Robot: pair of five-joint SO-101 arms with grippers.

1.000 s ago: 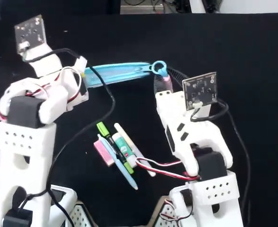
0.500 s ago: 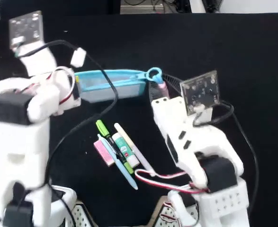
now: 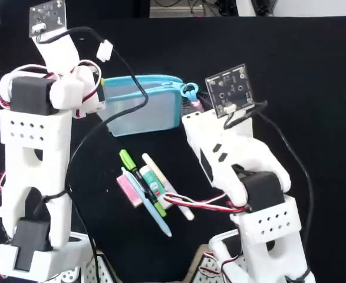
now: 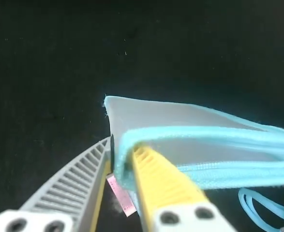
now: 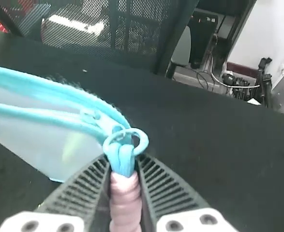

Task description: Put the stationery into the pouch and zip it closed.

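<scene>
Pouch (image 3: 142, 112) first: it is blue and see-through, and it hangs in the air between the two pincers, off the desk (image 3: 314, 71). The left pincer (image 4: 120, 154) is pinched tight on one end of the pouch. The right pincer (image 5: 125, 166) is pinched tight on the pink tag (image 5: 125, 193) that hangs from the blue zip ring (image 5: 125, 140) at the other end. The stationery (image 3: 149, 186), some pens and a pink block in a little heap, lies on the desk. It is below the pouch and nearer to the arms' bases than either pincer. Nothing holds it.

I think the step now is getting the pouch ready, most likely pulling the zip open, because none of the stationery is inside yet. I cannot tell how far the zip is open. Next, the mouth of the pouch has to be wide enough for the pens. One pincer should hold the pouch steady while the other lets go, goes down to the heap and picks up one thing at a time. The pens lie close together, so the grab must be careful. Zipping comes last.
</scene>
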